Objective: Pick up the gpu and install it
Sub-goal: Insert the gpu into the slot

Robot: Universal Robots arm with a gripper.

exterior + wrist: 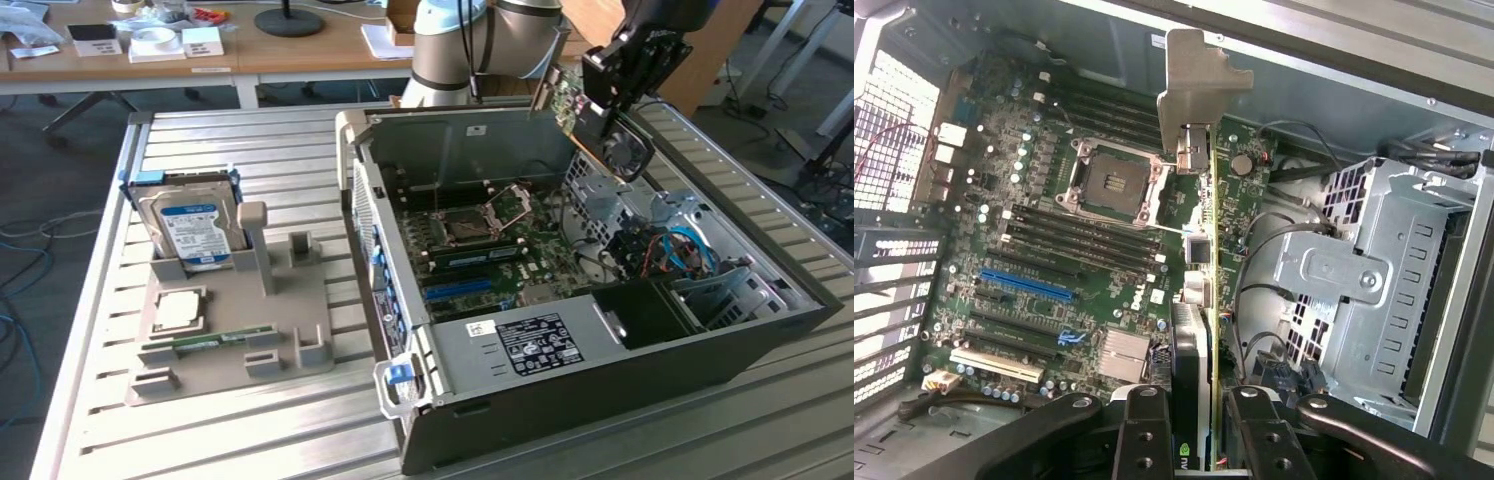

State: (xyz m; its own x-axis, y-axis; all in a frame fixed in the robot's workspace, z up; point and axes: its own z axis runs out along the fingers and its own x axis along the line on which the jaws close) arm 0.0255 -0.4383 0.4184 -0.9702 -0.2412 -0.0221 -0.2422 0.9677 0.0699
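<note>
My gripper [611,100] hangs above the far right corner of the open computer case [534,345], shut on the gpu [617,145]. The card is tilted, with its fan face showing in the exterior view. In the wrist view the gpu [1194,330] appears edge-on as a slim strip between my two black fingers [1144,440], its metal bracket [1199,85] at the far end. My gripper [1194,435] holds it above the green motherboard [1054,250], clear of it. The blue expansion slot [1024,287] lies to one side of the card, apart from it.
A grey drive cage [1374,290] with cables sits close beside the card inside the case. On the exterior view's left, a grey fixture [227,350] holds a hard drive [194,230], a processor [178,310] and a memory stick [207,343]. A wooden desk [267,50] stands behind.
</note>
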